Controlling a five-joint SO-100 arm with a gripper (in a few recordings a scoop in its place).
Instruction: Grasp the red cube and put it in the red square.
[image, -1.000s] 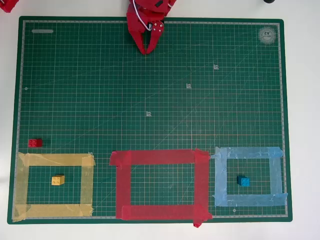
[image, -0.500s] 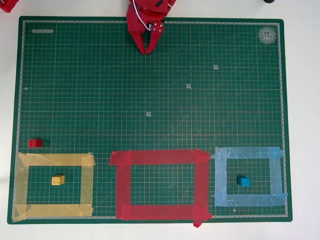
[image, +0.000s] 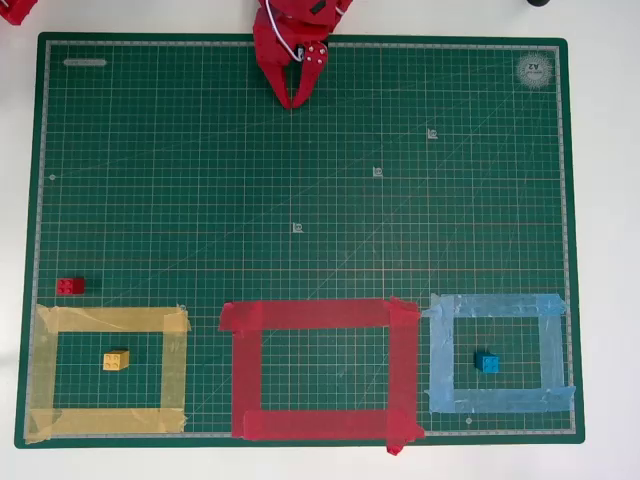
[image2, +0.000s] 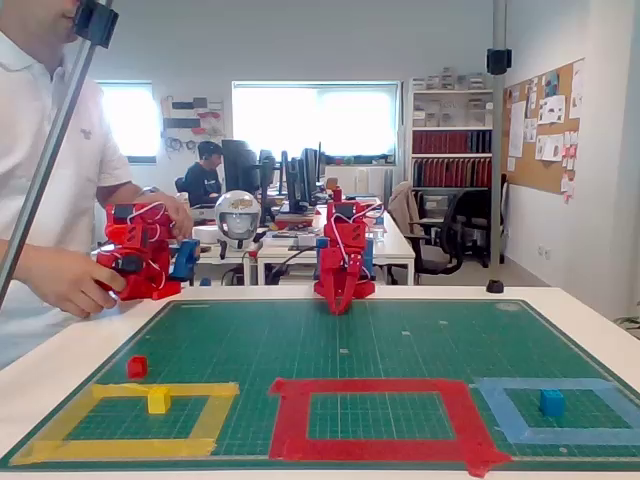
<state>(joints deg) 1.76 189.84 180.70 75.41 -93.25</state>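
1. Step in hand: in my judgement you are at the very start. The small bright red studded plastic cube (image: 70, 286) lies ungrasped on the dark green gridded cutting mat (image: 300, 180).
2. Claw state: the red two-finger gripper (image: 293, 100) sits at the far edge of the mat from the red cube, its fingertips drawn together to a point and holding nothing. In the fixed view the gripper (image2: 338, 305) points down at the mat.
3. Location of the task's thing: the red cube rests just outside the yellow tape outline (image: 108, 320), near that outline's upper left corner in the overhead view, apart from the tape.
4. Target: the large outline of wide red tape strips (image: 320, 315), the red square, lies just right of the yellow tape outline in the overhead view, with bare mat inside it.
5. Distractors: a small yellow cube (image: 116, 360) sits inside the yellow tape outline; a small blue cube (image: 487, 363) sits inside the light-blue tape outline (image: 500, 305), which lies beyond the red square from the yellow outline.
6. Next move: you will likely need to release the claw, reach across to the red cube, descend over it and clench.
7. Surface and room: the mat lies on a white table (image2: 590, 320). Behind it is an office with desks, monitors, windows and shelves; a person (image2: 40, 160) stands beside the table.
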